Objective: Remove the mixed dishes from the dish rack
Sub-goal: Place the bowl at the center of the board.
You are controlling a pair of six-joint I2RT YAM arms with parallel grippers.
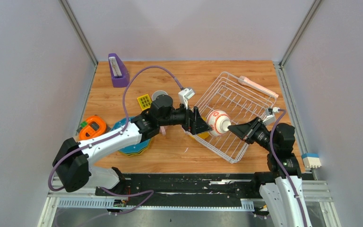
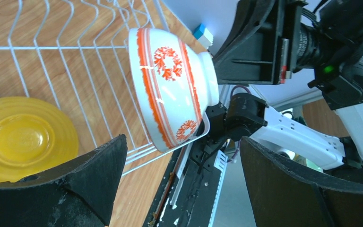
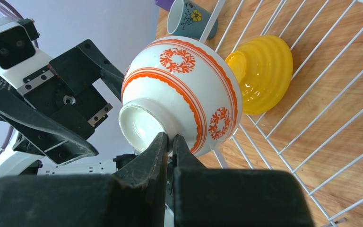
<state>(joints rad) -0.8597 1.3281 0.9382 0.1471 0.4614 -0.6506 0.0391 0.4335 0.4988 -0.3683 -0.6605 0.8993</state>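
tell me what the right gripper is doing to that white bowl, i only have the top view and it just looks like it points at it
observer: It is shut on the white bowl. The right wrist view shows the right gripper pinching the foot ring at the bowl's base.
operator: ok is the left one holding it too
observer: No. In the left wrist view the left gripper is open with its fingers spread wide, and the bowl sits beyond them, untouched.
operator: whats the yellow bit under the left gripper
observer: A yellow bowl, ribbed on the outside, lying on the wires of the rack.
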